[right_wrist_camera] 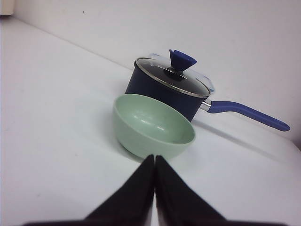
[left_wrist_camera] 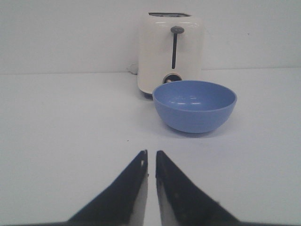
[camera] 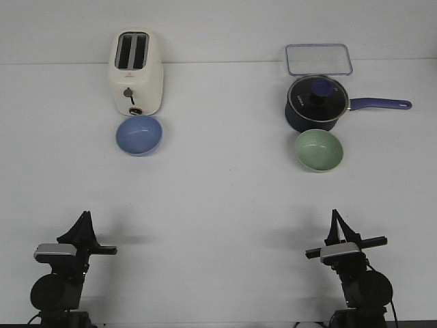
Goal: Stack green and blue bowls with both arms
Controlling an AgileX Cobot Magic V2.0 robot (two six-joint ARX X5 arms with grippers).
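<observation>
The blue bowl (camera: 139,134) sits upright and empty on the white table, just in front of the toaster; it also shows in the left wrist view (left_wrist_camera: 194,106). The green bowl (camera: 318,149) sits upright and empty in front of the saucepan; it also shows in the right wrist view (right_wrist_camera: 153,125). My left gripper (camera: 85,216) rests near the table's front left, far from the blue bowl; its jaws stand nearly together and hold nothing (left_wrist_camera: 151,154). My right gripper (camera: 335,214) rests at the front right, well short of the green bowl, shut and empty (right_wrist_camera: 154,158).
A cream toaster (camera: 136,72) stands behind the blue bowl. A dark blue lidded saucepan (camera: 317,103) with its handle pointing right stands behind the green bowl. A clear rectangular container (camera: 319,59) lies at the back right, by the wall.
</observation>
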